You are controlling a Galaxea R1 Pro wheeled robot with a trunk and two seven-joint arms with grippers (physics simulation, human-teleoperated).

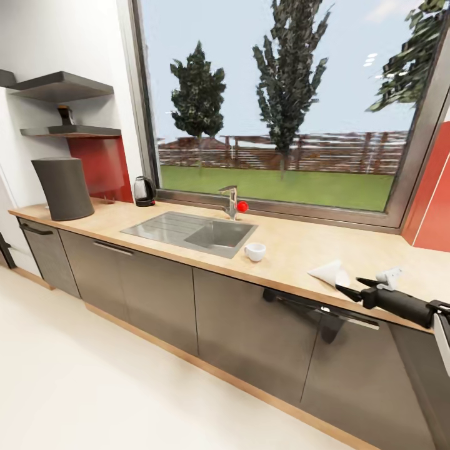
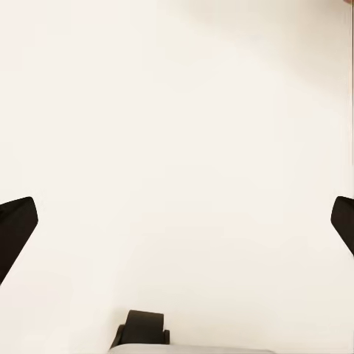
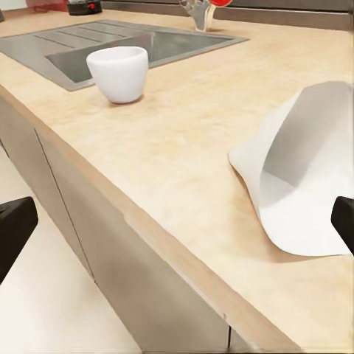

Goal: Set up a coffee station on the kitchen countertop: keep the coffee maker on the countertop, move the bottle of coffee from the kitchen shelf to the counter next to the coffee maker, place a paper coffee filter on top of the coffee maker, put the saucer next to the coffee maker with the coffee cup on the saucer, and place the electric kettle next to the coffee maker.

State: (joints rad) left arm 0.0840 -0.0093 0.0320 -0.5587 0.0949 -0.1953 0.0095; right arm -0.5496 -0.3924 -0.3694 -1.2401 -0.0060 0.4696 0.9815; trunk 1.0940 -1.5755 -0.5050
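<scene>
The dark grey coffee maker [image 1: 62, 187] stands at the left end of the kitchen countertop [image 1: 294, 247]. Above it, the bottle of coffee [image 1: 65, 115] rests on the black kitchen shelf [image 1: 72, 132]. By the window corner sits the electric kettle [image 1: 144, 190]. The white coffee cup [image 1: 255, 251] [image 3: 118, 72] stands right of the sink. Near the counter's front edge lies the paper coffee filter [image 1: 330, 273] [image 3: 302, 177]. My right gripper [image 1: 347, 283] [image 3: 177, 228] is open just in front of the filter, not touching it. My left gripper [image 2: 177, 225] hangs open over pale floor. The saucer is out of view.
An inset grey sink [image 1: 187, 231] with a tap [image 1: 231, 201] lies mid-counter. A thicker grey shelf [image 1: 59, 86] hangs above the black one. Grey cabinet fronts [image 1: 250, 325] run below the worktop, and pale floor [image 1: 94, 387] spreads in front.
</scene>
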